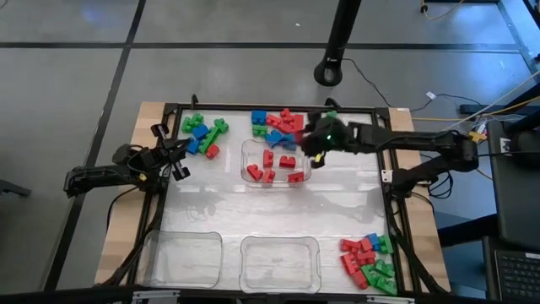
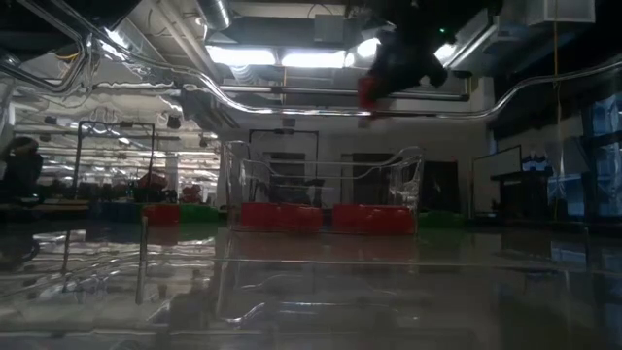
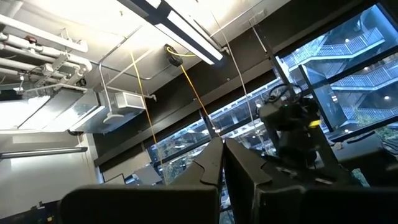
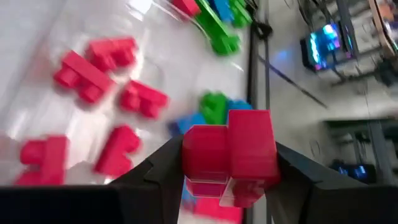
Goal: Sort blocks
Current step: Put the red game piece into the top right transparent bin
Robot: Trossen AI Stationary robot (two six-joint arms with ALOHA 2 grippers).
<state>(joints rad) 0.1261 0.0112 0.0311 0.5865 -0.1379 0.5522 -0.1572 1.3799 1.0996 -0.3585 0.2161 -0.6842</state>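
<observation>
Currently, I hold a red block [image 4: 230, 155] in the right end effector [image 1: 316, 143] above the tray [image 1: 248, 152] already containing reds, left end effector [image 1: 179, 165] shut and idle, three mixed piles unsorted.

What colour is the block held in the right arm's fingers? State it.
Red. The block sits clamped in the right gripper, clearest in the right wrist view.

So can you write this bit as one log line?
right end effector: holding red block | over tray of reds | left end effector: shut, idle
</observation>
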